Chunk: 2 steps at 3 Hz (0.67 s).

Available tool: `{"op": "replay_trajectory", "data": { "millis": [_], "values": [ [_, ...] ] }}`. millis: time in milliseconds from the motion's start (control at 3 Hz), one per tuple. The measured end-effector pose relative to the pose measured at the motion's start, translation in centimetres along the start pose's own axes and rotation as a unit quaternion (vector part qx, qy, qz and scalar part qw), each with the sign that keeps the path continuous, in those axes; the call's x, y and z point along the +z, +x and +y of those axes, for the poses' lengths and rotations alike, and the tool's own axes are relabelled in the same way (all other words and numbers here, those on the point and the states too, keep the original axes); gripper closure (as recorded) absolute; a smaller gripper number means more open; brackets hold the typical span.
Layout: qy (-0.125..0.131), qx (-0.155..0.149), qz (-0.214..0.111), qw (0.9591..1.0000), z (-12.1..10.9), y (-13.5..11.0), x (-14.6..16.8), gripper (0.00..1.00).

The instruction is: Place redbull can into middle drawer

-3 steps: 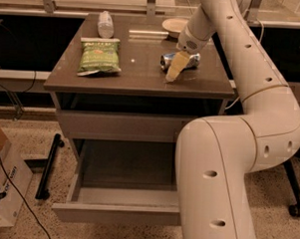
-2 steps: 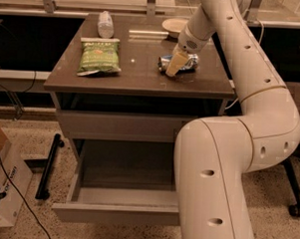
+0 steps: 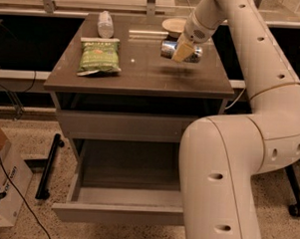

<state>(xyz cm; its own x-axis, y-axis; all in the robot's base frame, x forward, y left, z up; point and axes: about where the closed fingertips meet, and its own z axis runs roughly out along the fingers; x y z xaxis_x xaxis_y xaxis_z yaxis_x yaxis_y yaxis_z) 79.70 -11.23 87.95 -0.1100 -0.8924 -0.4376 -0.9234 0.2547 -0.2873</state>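
Silver-and-blue dented slim redbull can [image 3: 167,48] lies sideways, pinched in the gripper [image 3: 183,52], seemingly just off the dark brown table [image 3: 142,79], shadow beneath | wide shallow grey middle drawer [image 3: 118,215] stands pulled open below, ready to receive it | likely next: carry it down.

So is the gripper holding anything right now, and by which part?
Yes: the gripper is shut on the can, gripped across its middle, lying sideways above the table.
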Motion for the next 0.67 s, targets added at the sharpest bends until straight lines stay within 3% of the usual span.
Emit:
{"op": "replay_trajectory", "data": {
  "millis": [333, 667],
  "values": [
    [0.012, -0.015, -0.019, 0.9996, 0.4, -1.1, -3.6, 1.00],
    [0.012, -0.016, -0.037, 0.9991, 2.4, -1.5, -7.6, 1.00]
  ]
}}
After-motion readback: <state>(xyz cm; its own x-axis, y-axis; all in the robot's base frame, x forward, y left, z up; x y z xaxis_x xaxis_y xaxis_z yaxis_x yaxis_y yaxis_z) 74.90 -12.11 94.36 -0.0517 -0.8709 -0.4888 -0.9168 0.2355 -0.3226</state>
